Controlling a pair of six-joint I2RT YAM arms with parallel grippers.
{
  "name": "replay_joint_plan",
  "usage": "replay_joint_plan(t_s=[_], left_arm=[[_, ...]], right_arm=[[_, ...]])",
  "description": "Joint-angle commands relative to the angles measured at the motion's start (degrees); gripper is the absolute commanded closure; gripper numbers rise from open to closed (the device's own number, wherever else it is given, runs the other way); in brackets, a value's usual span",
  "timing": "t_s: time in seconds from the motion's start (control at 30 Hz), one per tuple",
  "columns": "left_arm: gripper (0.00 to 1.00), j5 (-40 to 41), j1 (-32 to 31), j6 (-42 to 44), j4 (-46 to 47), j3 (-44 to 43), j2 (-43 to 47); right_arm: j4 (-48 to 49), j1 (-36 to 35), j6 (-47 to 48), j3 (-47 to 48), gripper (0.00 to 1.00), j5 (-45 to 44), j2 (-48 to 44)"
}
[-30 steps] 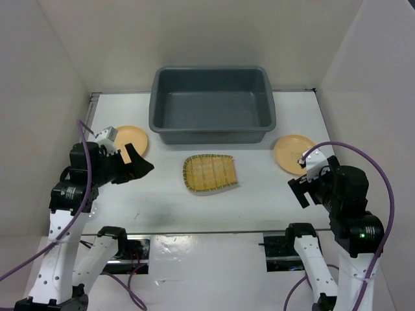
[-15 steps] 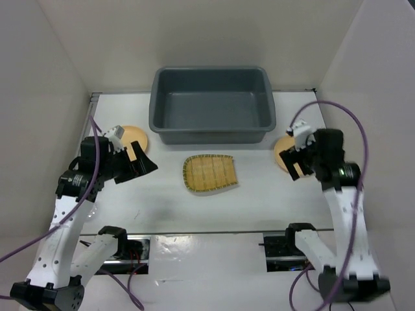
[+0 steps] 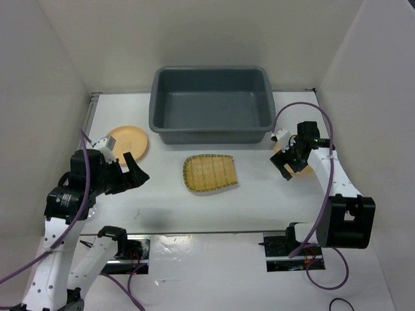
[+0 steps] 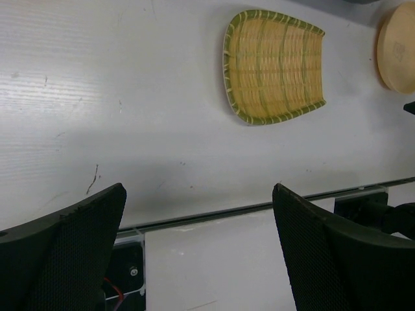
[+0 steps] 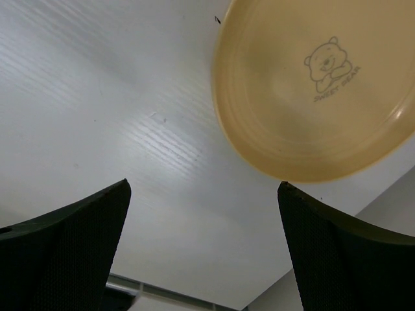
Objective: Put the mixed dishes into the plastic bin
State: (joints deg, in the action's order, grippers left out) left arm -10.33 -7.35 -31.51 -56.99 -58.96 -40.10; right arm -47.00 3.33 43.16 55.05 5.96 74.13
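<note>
The dark grey plastic bin (image 3: 211,134) stands empty at the back centre. The yellow ribbed bamboo-look tray (image 3: 209,173) lies in front of it and shows in the left wrist view (image 4: 275,65). One yellow-orange plate (image 3: 128,140) lies at the left. The other plate (image 3: 301,170) lies at the right, partly hidden under my right gripper (image 3: 285,165). In the right wrist view that plate (image 5: 318,84) has a bear print and lies just ahead of the open, empty right gripper (image 5: 204,188). My left gripper (image 3: 133,170) is open and empty, near the left plate, above bare table (image 4: 199,194). A clear glass-like dish is partly in view beside my left arm.
White walls close in the table on the left, back and right. A dark slot runs along the near table edge (image 4: 259,207). The right plate (image 4: 397,48) shows at the right edge of the left wrist view.
My right arm has swung away from the near edge and now hovers low over the right plate. My left gripper has drifted slightly back toward the near left. No dish has moved.
</note>
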Motion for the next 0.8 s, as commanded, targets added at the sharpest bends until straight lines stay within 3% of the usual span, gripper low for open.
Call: replay_joint_plan(t_s=[0.0,0.27,0.37,0.43,0.5,0.57,0.63,0.73,0.77], left_arm=[[0.00,1.36,-0.29,0.57,-3.03,1.48,2.21],[0.00,1.89,-0.29,0.57,-3.65,1.83,2.22],[0.00,3.12,-0.29,0.57,-4.26,-0.10,0.64],[0.00,3.12,-0.29,0.57,-4.27,-0.10,0.02],[0.00,4.43,-0.29,0.57,-4.27,-0.63,-0.60],[0.00,5.13,-0.29,0.05,-4.27,-0.63,-0.60],[0.00,5.14,-0.29,0.04,-4.27,-1.16,-0.60],[0.00,6.45,-0.29,1.18,-4.96,-2.90,-1.21],[0.00,7.24,-0.29,1.18,-4.97,-3.52,-2.00]], right_arm=[[5.60,3.34,4.65,-2.22,0.02,2.31,3.99],[6.93,13.18,11.60,0.32,0.02,9.33,17.00],[6.93,13.72,13.09,1.03,0.02,9.86,19.56],[6.93,13.72,14.76,0.50,0.07,9.86,20.27],[7.54,13.72,14.76,-1.25,0.29,8.12,20.97],[8.24,13.72,15.29,-1.96,0.44,7.15,22.81],[7.55,13.72,16.25,-1.96,0.53,7.14,24.13],[6.76,14.33,15.55,0.05,0.83,7.66,25.36],[6.75,14.33,14.68,0.58,1.00,7.67,25.36]])
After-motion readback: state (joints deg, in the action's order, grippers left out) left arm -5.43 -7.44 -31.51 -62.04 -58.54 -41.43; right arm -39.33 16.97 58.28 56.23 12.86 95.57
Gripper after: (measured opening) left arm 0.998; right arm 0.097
